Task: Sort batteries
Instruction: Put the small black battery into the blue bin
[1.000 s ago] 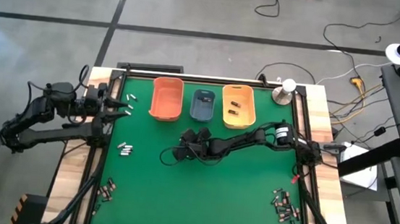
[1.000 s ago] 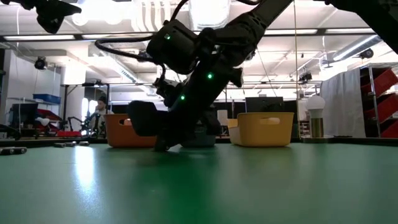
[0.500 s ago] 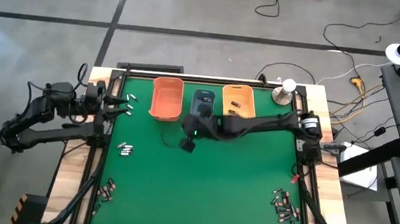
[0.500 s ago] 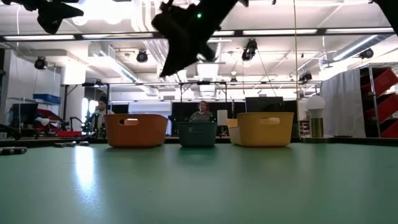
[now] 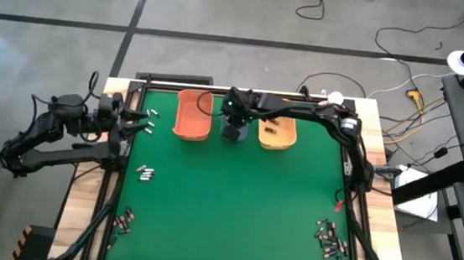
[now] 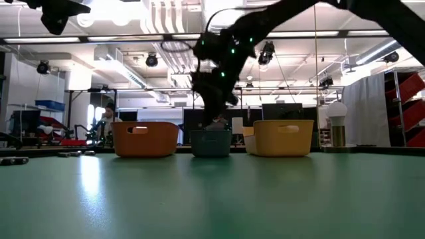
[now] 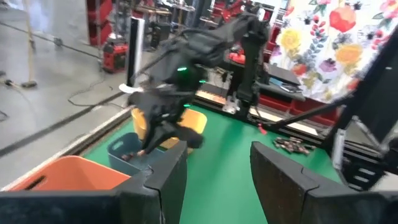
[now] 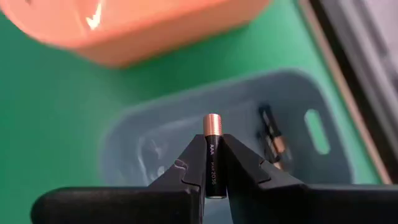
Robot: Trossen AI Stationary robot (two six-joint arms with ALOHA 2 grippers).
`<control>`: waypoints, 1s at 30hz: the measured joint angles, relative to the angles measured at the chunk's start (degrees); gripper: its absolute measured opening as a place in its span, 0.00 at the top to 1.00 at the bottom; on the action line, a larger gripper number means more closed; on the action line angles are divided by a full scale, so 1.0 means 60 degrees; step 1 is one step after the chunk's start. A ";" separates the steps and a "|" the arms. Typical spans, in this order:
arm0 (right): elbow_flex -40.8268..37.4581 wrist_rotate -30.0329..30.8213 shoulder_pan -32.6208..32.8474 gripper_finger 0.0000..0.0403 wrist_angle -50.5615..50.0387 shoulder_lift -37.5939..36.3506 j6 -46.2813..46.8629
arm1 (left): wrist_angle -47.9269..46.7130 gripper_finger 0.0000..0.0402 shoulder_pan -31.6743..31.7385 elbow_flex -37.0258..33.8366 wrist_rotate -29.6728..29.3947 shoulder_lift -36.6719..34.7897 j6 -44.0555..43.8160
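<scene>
1. Holding an AAA battery (image 8: 212,155) upright, coppery end out, my right gripper (image 8: 211,163) is clamped on it above the blue-grey bin (image 8: 155,127), where another battery (image 8: 272,138) lies.
2. I see that bin between the orange bin (image 5: 192,115) and the yellow bin (image 5: 278,135) at the far edge.
3. My left gripper (image 7: 217,168) waits spread apart at the far left; loose batteries (image 5: 146,172) lie near it.
</scene>
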 joint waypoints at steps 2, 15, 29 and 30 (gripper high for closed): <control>0.0000 -0.0036 -0.0128 0.93 0.0009 0.0226 -0.0058 | -0.0003 0.61 -0.0004 0.0000 0.0014 0.0000 -0.0093; 0.1211 -0.0267 -0.0726 0.92 -0.1208 0.1570 -0.1464 | 0.0000 0.61 0.0000 -0.0004 -0.0036 0.0000 -0.0196; 0.2867 -0.0193 -0.0746 0.88 -0.2395 0.2711 -0.2206 | 0.0000 0.61 0.0000 -0.0007 -0.0073 0.0000 -0.0404; 0.2874 -0.0216 -0.0750 0.87 -0.2448 0.2734 -0.2203 | 0.0000 0.61 -0.0002 -0.0007 -0.0073 0.0000 -0.0404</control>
